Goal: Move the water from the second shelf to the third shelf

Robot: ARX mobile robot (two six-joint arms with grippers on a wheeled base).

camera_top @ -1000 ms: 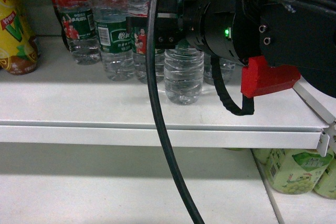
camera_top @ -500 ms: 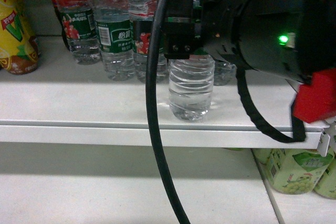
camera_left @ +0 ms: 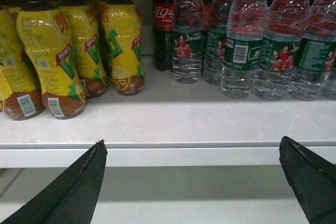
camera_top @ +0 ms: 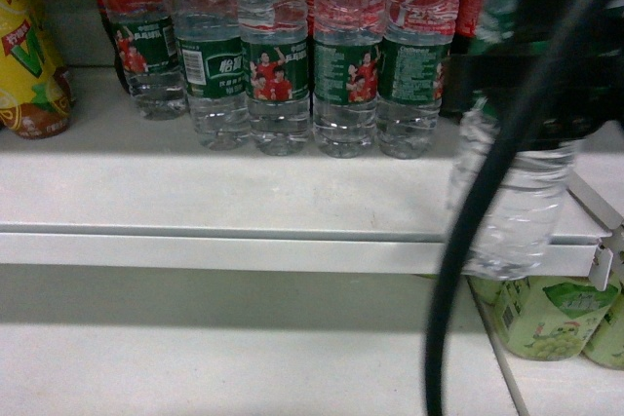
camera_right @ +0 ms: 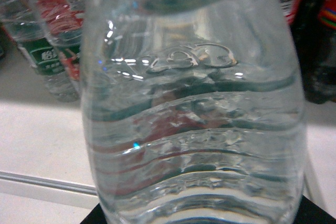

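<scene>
The water bottle (camera_top: 515,204) hangs blurred at the right, out in front of the shelf edge (camera_top: 292,241), its base below the shelf lip. My right gripper (camera_top: 522,85) is a dark band shut around its upper body. In the right wrist view the clear ribbed bottle (camera_right: 194,119) fills the frame, with dark fingers (camera_right: 314,214) showing at the bottom corners. My left gripper (camera_left: 192,148) is open and holds nothing, hanging in front of the shelf edge (camera_left: 173,153); it is out of the head view.
A row of several green-label water bottles (camera_top: 278,65) stands on the shelf, with cola bottles (camera_left: 163,19) behind. Yellow drink bottles (camera_left: 47,51) crowd the left. Green drink bottles (camera_top: 546,319) stand on the lower shelf at right. A black cable (camera_top: 458,270) hangs in front.
My right arm has swung right and pulled back off the shelf with the water bottle, which went from standing on the shelf's middle to hanging past its front edge. The row behind is now uncovered.
</scene>
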